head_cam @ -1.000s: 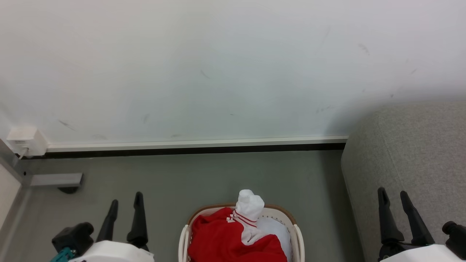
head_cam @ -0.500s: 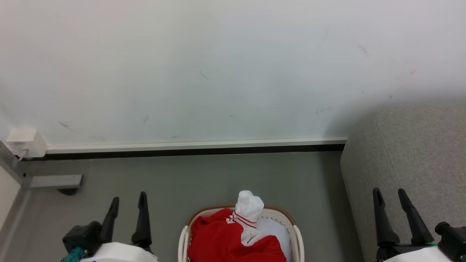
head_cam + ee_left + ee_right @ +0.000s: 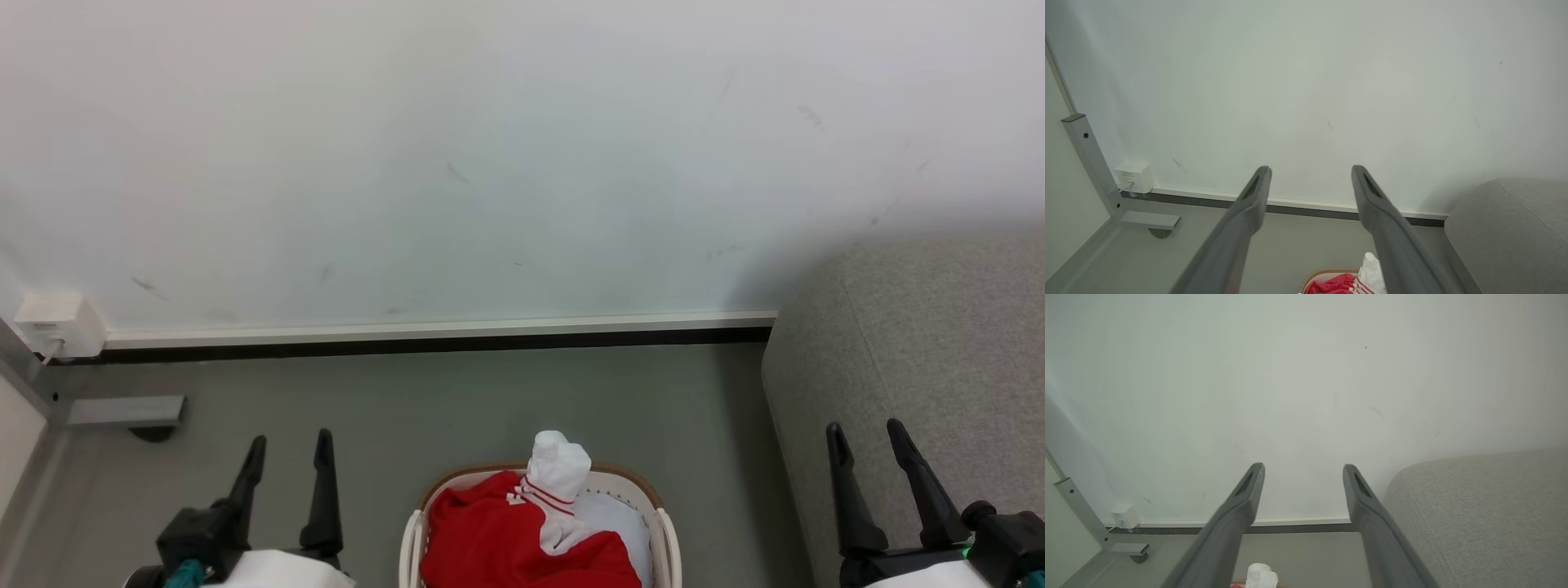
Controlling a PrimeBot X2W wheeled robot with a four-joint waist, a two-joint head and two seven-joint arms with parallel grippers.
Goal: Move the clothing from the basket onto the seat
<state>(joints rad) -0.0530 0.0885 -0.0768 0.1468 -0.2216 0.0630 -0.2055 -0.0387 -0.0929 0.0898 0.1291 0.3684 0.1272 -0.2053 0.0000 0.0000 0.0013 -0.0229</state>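
A plain bright red fabric garment [image 3: 498, 543] lies bunched in the small oval cream-white perforated plastic basket [image 3: 671, 535], filling its left side. A red-and-white garment [image 3: 563, 527] lies across it, and its thin red stripes and rolled white cuff [image 3: 559, 461] stick up above the brown rim at the far side. The basket stands on the grey floor [image 3: 408, 400], near the large light grey woven sofa seat [image 3: 939, 343]. The left tool [image 3: 291, 438] and right tool [image 3: 864, 426] are both released, fingers apart, grasping nothing.
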